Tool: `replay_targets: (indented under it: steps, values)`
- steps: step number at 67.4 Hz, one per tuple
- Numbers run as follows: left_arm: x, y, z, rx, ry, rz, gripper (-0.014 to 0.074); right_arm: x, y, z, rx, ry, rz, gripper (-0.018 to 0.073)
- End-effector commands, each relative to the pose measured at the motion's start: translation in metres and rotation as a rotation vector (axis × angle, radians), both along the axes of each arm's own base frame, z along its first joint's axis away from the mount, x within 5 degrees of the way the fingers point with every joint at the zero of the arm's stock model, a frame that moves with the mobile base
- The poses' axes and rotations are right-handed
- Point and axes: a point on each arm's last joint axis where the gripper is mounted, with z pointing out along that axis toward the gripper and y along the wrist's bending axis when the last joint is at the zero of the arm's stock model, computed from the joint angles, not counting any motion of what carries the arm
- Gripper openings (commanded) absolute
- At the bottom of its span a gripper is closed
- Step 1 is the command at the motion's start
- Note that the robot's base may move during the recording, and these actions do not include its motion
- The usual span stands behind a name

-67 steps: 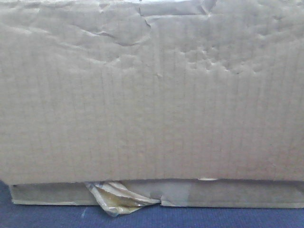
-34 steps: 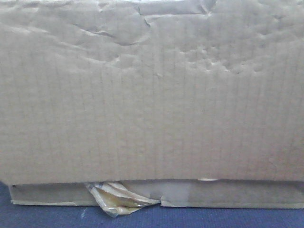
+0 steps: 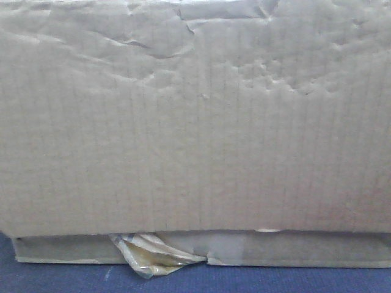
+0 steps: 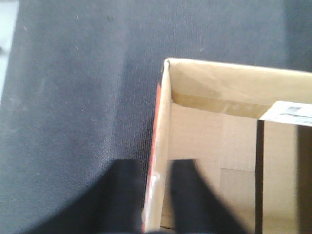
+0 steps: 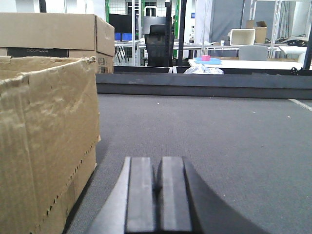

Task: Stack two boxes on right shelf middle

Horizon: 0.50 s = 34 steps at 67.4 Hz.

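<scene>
The tall box fills the front view with its dented brown face and rests on the flat box, whose yellowish tape scrap sticks out at the lower left. Seen from above in the left wrist view, the tall box is open. My left gripper is shut on its left wall, one finger outside and one inside. My right gripper is shut on nothing, low over the grey carpet surface, just right of the tall box. The shelf is out of view.
Another closed cardboard box stands behind the tall one at the back left. A dark raised ledge runs across the far end of the carpet. Desks, a chair and racks lie beyond. A white label sits on the box rim.
</scene>
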Motion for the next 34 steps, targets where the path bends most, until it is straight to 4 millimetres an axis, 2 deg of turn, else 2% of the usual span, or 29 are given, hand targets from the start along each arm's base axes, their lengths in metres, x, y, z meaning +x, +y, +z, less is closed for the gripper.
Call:
replay_targets:
  steps: [1, 6, 21, 29, 34]
  values:
    - [0.008, 0.002, -0.008, -0.007, 0.023, -0.001, 0.0300, 0.000, 0.000, 0.002, -0.005, -0.023, -0.008, -0.0168]
    - [0.014, 0.003, -0.016, -0.013, 0.050, -0.001, 0.0324, 0.000, 0.000, 0.002, -0.005, -0.023, -0.008, -0.0168]
    - [0.030, 0.007, -0.042, -0.033, 0.132, -0.002, 0.0299, 0.000, 0.000, 0.002, -0.005, -0.023, -0.008, -0.0168]
    - [0.031, 0.008, -0.049, -0.036, 0.185, -0.018, 0.0253, 0.000, 0.000, 0.002, -0.005, -0.023, -0.008, -0.0168]
    - [0.028, 0.009, -0.054, -0.032, 0.243, -0.021, 0.0172, 0.000, 0.000, 0.002, -0.005, -0.023, -0.008, -0.0168]
